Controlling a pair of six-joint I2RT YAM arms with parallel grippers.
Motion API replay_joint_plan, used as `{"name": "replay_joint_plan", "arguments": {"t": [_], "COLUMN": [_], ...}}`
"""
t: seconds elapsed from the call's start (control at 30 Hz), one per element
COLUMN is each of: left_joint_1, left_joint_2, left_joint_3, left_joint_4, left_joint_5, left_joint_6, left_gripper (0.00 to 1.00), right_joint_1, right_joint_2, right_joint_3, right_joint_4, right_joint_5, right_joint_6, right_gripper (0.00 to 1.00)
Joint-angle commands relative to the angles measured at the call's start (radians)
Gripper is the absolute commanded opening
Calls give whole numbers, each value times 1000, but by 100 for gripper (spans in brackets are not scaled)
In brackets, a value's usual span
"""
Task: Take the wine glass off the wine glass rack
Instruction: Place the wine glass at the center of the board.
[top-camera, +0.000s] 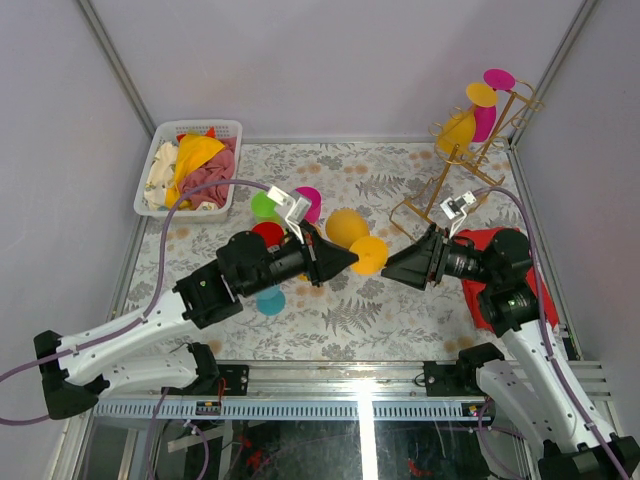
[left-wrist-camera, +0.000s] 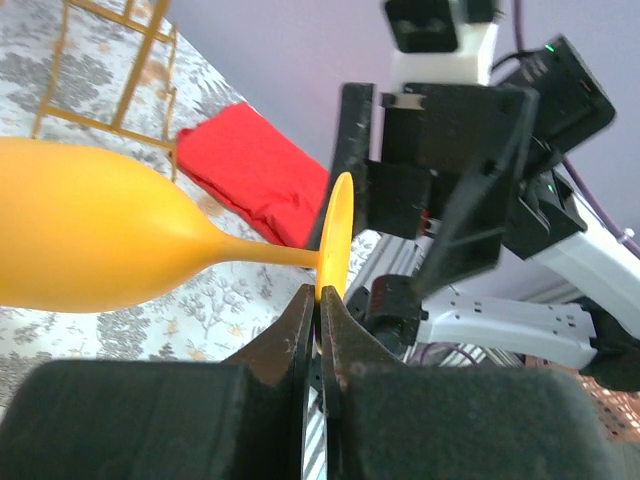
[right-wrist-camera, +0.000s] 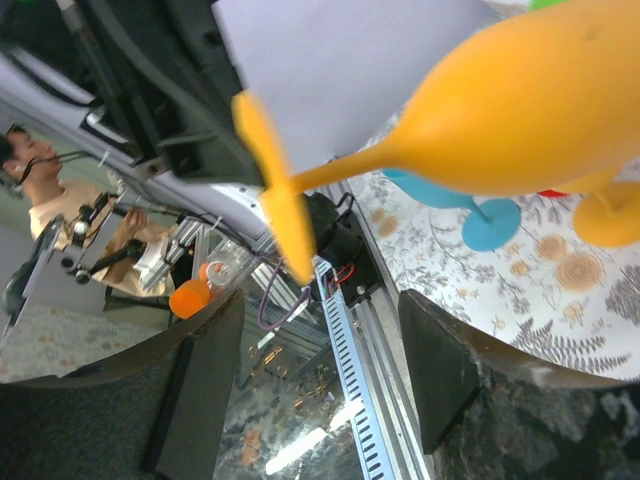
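Far left at the back you have a white basket (top-camera: 200, 125) of cloths. On the table (top-camera: 340, 320) beside it stand a green glass (top-camera: 264, 206), a magenta glass (top-camera: 310, 203), a red glass (top-camera: 268, 236) and a blue glass (top-camera: 270, 300), bunched around the left arm's wrist.

Centre: the left gripper (top-camera: 352, 262) is clamped shut on the wine glass (top-camera: 350, 230), the orange one. Your left wrist view shows both fingers pinching the rim of the foot disc edge-on at the very tips. The stem runs off sideways from the jaws, with the bowl out to the left of that view. From above, the bowl sits just past the fingertips towards the back of the table and the foot is right at the tips.

Just right of that, the right gripper (top-camera: 390, 270) faces the left one nose to nose, jaws spread wide and holding nothing. In your right wrist view the foot disc hangs above the gap between the two fingers (right-wrist-camera: 440, 370), touching neither.

A red cloth (top-camera: 500, 245) lies under the right arm.

Far right at the back is the wine glass rack (top-camera: 452, 160), well apart from the held glass. A yellow glass (top-camera: 458, 130) and another magenta one (top-camera: 486, 118) hang on it.
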Motion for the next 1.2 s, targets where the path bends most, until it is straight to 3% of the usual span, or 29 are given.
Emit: {"name": "replay_joint_plan", "arguments": {"t": [0.0,0.1,0.43,0.67,0.93,1.07,1.17], "left_joint_1": [58,74,93,98,98,99,96], "left_joint_2": [14,26,5,3,9,13,19], "left_joint_3": [47,55,66,60,52,54,59], "left_joint_4": [15,39,36,59,87,93,85], "left_joint_5": [70,99,120,110,133,146,155], "left_joint_6": [36,36,48,49,31,25,24], "left_gripper": [0,0,0,0,0,0,0], "right_joint_1": [4,6,5,35,64,78,94], "right_joint_2": [1,57,163,180,187,226,259], "right_joint_3": [19,57,102,98,102,112,113], "right_joint_4": [271,209,242,329,308,348,388], "right_joint_5": [-109,-105,-36,-68,-40,-15,-10], "right_joint_6": [64,20,-7,45,42,89,124], "right_gripper": [72,71,70,60,50,39,38]}}
